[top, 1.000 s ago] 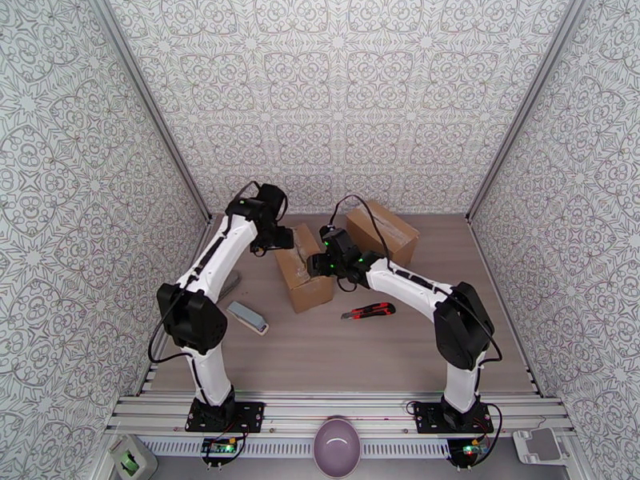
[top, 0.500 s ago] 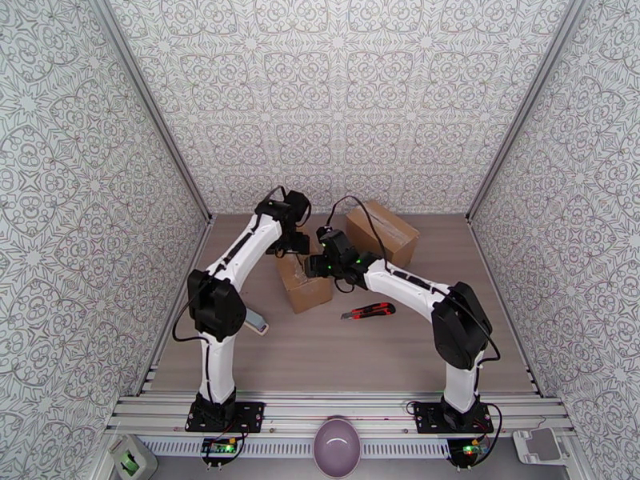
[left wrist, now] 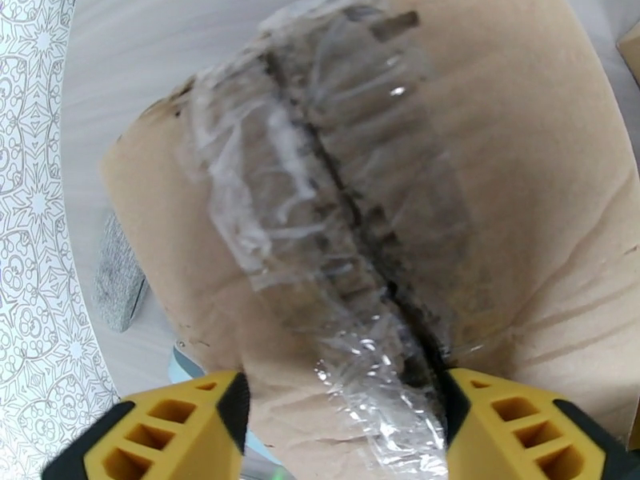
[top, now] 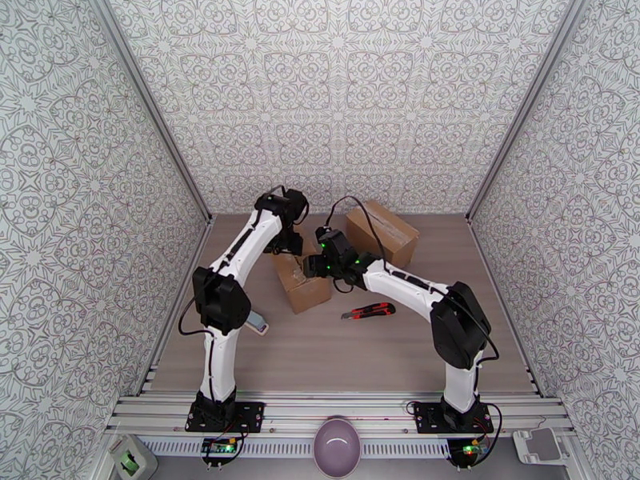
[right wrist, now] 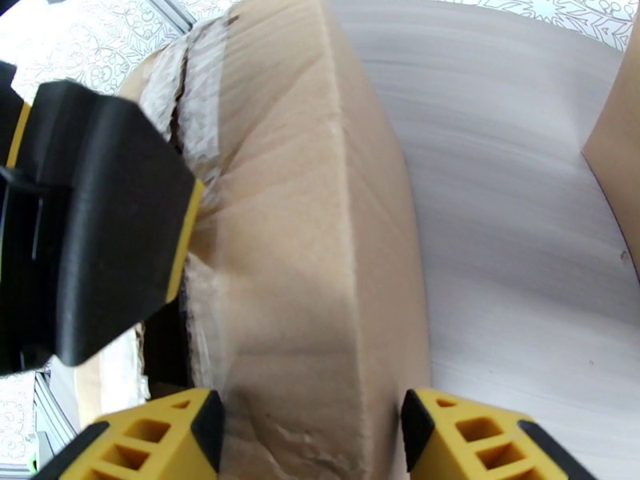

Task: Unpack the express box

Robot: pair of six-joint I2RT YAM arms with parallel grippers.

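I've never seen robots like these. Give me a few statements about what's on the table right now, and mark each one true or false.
1. The tape on the nearer box is split along its seam. True.
2. A claw is holding the box cutter. False: it lies on the table, to the right of that box.
3. There is just one cardboard box. False: a second box stands behind it.
4. The left claw and right claw are both at the nearer box. True.
5. The purple bowl sits on top of the box. False: it rests at the near edge, between the arm bases.
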